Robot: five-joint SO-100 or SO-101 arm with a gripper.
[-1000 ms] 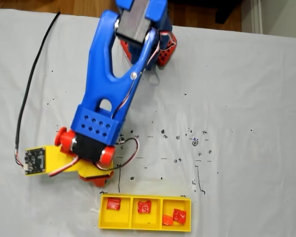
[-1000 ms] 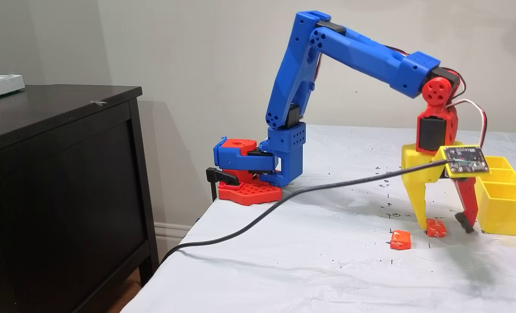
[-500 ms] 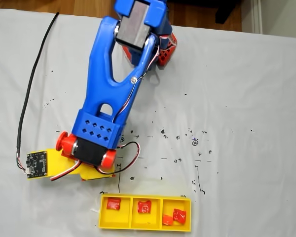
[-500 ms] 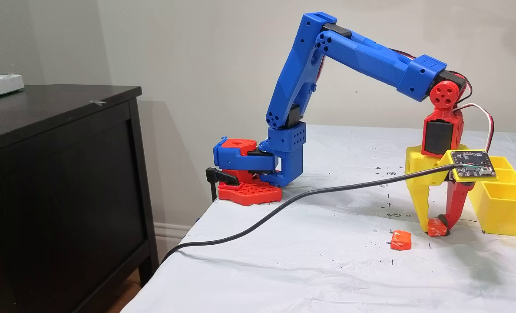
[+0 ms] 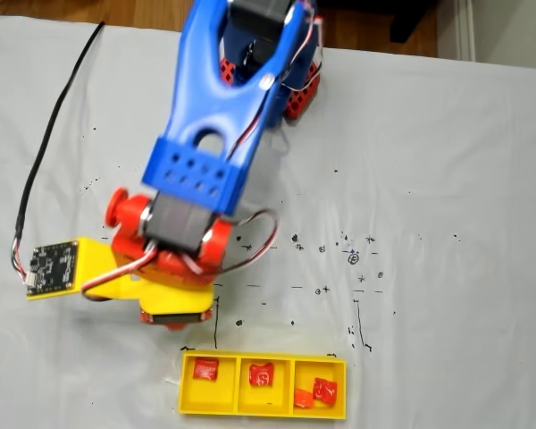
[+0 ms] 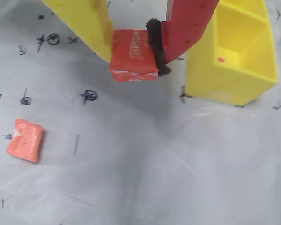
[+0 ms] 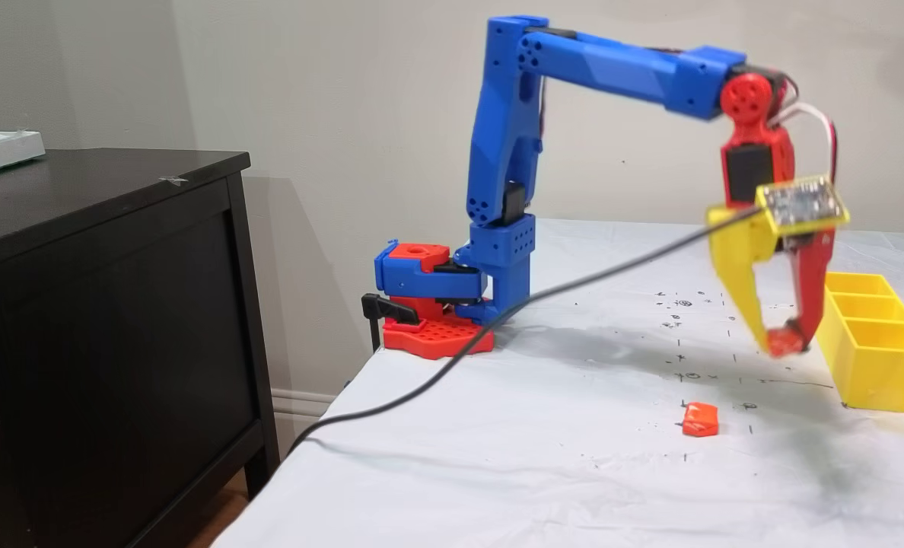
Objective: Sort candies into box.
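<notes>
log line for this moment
gripper: shut on candy | lifted off table, beside box | box: four candies | table: one candy

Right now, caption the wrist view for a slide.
Fingers grip a red candy lifted above the cloth, beside the yellow box; an orange candy waits.

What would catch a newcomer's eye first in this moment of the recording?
Most striking is the hand shut on a red candy, lifted clear of the white table cover beside the yellow box. In a fixed view from above, the box already holds four candies: one, one, and two in its compartments. One orange candy lies loose on the cover.
</notes>
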